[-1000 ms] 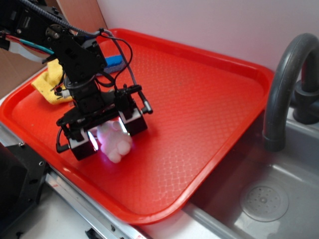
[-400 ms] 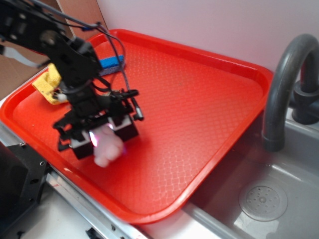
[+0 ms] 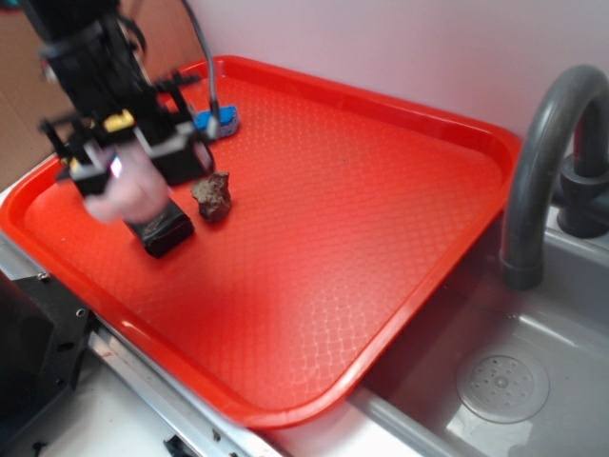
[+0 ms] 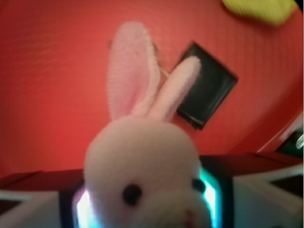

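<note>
Wrist view shows you the end effector [image 4: 147, 209] clenched on the pink plush rabbit [image 4: 142, 166], held over the left side of the tray [image 3: 400, 190]. It looks light, soft and squashy; grip its body, not the floppy ears.

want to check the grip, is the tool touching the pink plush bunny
Touching. The wrist view shows the pink plush bunny squeezed between the two lit pads of the tool, with no gap on either side.

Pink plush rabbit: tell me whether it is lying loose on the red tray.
No, the pink plush rabbit is clamped in the tool, held up above the red tray.
</note>
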Controlling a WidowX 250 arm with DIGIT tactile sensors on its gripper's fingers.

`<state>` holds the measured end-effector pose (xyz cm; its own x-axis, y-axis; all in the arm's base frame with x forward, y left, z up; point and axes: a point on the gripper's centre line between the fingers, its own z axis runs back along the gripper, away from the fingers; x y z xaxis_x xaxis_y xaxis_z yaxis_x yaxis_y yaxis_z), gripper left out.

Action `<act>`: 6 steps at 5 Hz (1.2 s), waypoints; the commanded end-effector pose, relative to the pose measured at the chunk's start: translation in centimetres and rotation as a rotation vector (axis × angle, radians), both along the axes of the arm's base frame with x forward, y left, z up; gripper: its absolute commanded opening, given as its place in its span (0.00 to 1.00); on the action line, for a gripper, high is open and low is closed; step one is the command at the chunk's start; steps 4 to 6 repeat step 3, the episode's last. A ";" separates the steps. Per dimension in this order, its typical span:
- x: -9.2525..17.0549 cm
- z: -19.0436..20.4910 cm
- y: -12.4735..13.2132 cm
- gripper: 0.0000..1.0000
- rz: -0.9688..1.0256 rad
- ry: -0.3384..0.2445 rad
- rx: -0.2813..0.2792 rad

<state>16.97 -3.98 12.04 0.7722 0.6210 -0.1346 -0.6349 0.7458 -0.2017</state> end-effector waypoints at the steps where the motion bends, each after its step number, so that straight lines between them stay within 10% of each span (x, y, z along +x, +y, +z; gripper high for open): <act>1: 0.8 6.6 1.8 0.00 -0.304 -0.217 0.134; 6: 0.3 7.2 3.3 0.00 -0.234 -0.198 0.102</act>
